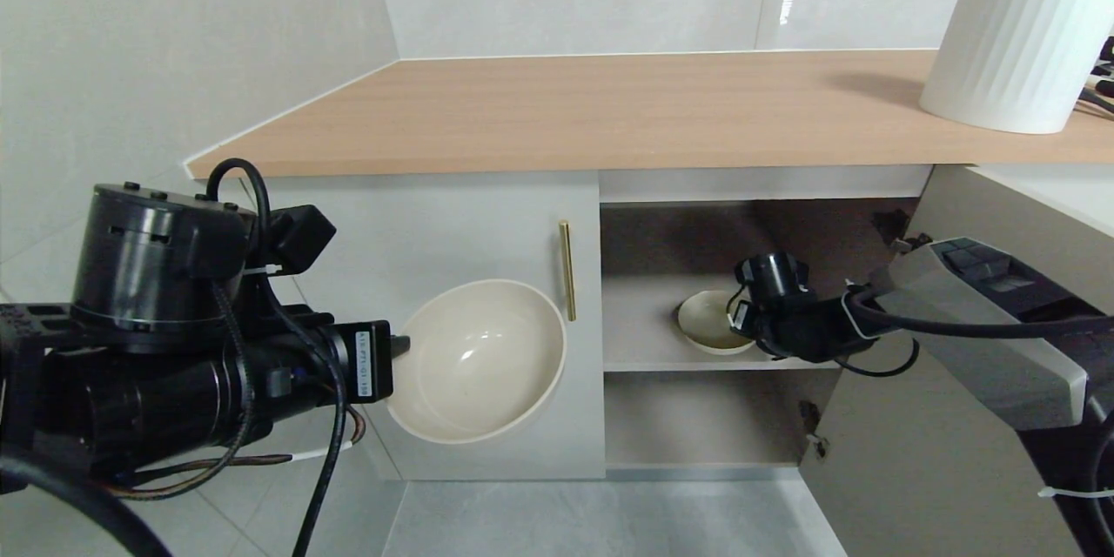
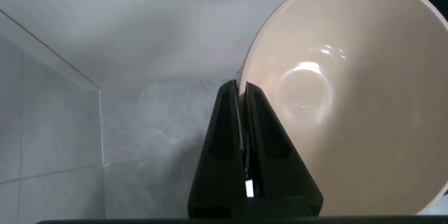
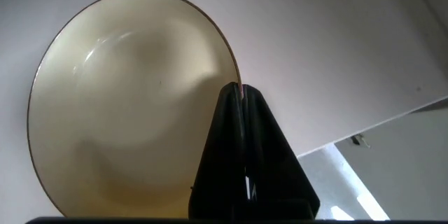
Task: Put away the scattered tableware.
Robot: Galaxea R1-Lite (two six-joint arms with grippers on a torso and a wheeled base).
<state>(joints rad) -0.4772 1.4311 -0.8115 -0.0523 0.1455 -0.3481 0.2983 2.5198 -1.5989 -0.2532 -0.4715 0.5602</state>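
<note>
Stowing step, I reckon: right gripper [image 1: 745,324] clamped on the shallow dish [image 1: 707,322] at the cabinet shelf [image 1: 640,339], left gripper [image 2: 242,89] clamped on the cream bowl [image 1: 479,361]; next I'd release the dish.

Wooden counter [image 1: 609,113] over open grey cabinet [image 1: 487,226], tiled walls [image 1: 174,35]

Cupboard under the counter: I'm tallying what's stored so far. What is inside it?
At its shelf, one small cream dish, its rim pinched by the right gripper. The arm covers the shelf's right part, and the shut left door hides the left half.
</note>
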